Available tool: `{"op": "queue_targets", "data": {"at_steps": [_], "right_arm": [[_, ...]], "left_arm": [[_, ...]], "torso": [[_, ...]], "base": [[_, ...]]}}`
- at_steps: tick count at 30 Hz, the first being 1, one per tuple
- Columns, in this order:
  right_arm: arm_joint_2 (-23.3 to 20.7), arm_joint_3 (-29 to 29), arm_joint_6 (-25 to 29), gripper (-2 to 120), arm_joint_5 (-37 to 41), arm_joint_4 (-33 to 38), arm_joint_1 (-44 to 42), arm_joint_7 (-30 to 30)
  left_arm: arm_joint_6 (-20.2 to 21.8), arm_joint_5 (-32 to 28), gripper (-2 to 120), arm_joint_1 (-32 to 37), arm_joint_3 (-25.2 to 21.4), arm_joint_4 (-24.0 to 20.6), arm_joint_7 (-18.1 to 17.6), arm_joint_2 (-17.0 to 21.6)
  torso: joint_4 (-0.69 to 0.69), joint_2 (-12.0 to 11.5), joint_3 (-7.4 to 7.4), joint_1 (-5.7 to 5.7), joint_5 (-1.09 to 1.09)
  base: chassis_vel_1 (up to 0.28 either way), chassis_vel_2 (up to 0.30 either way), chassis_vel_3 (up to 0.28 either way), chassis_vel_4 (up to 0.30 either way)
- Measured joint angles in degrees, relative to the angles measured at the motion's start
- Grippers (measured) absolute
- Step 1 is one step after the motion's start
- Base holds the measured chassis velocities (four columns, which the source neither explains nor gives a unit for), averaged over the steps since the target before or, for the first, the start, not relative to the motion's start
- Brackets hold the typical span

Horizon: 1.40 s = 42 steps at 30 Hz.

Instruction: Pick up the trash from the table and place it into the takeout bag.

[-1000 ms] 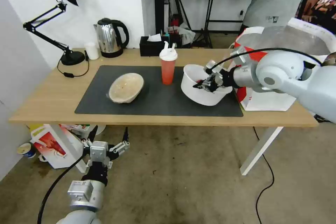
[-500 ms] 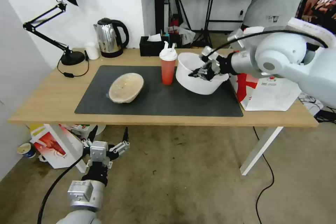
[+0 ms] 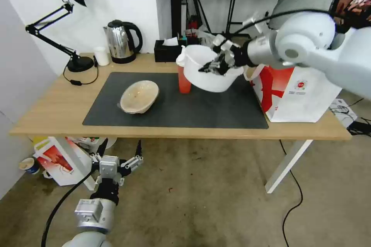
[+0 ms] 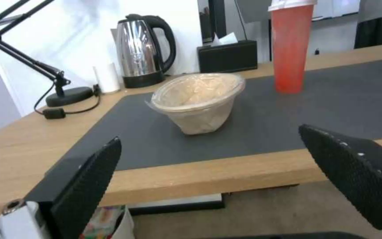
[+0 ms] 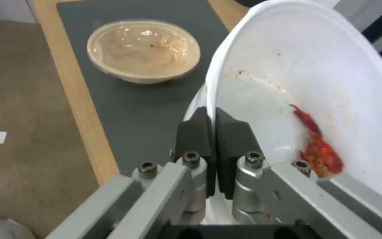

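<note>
Light-wood table (image 3: pixel 58 112) w/ dark grey mat (image 3: pixel 216 112) is seen under the work. White bowl (image 3: pixel 205 73) is held in the air above the mat by the right gripper (image 3: pixel 215 65), clenched on its rim, prob. so red scraps (image 5: pixel 319 149) stay inside. Takeout bag (image 3: pixel 297 92) stands just beside, on the right; its logo cannot be read. Left gripper (image 3: pixel 116 162) is parked low, released.

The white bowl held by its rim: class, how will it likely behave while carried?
The white bowl probably is light: the right gripper lifts it by one thin rim pinch. Hanging tilted, it may swing or slip. The red scraps could slide out.
</note>
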Motion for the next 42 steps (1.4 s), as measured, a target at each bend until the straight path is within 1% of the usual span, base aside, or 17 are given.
{"op": "queue_targets", "data": {"at_steps": [14, 22, 33, 42], "right_arm": [[-3.08, -3.52, 0.01, 0, 0.10, -0.35, 7.63, -3.87], [-4.34, -4.35, 0.02, 0, 0.04, -1.10, 10.43, -5.06], [-5.14, -5.06, 0.05, 0, -0.31, -4.53, 14.94, -7.00], [-6.17, -5.68, 0.14, 0, -3.16, -7.65, 17.41, -9.82]], "left_arm": [[0.00, 0.00, 100, 0.00, 0.00, 0.00, 0.00, 0.00], [0.00, 0.00, 100, 0.00, 0.00, 0.00, 0.00, 0.00], [0.00, 0.00, 100, 0.00, 0.00, 0.00, 0.00, 0.00], [0.00, 0.01, 100, 0.00, 0.00, 0.00, 0.00, 0.00]], "torso": [[0.00, 0.00, 0.00, 0.00, 0.01], [0.00, 0.00, 0.00, -0.01, 0.01], [0.00, 0.00, 0.00, 0.00, 0.00], [0.00, 0.00, 0.00, 0.00, 0.01]], "base": [[0.000, 0.000, 0.000, 0.000], [0.000, 0.000, 0.000, 0.000], [0.000, 0.000, 0.000, 0.000], [0.000, 0.000, 0.000, 0.000]]}}
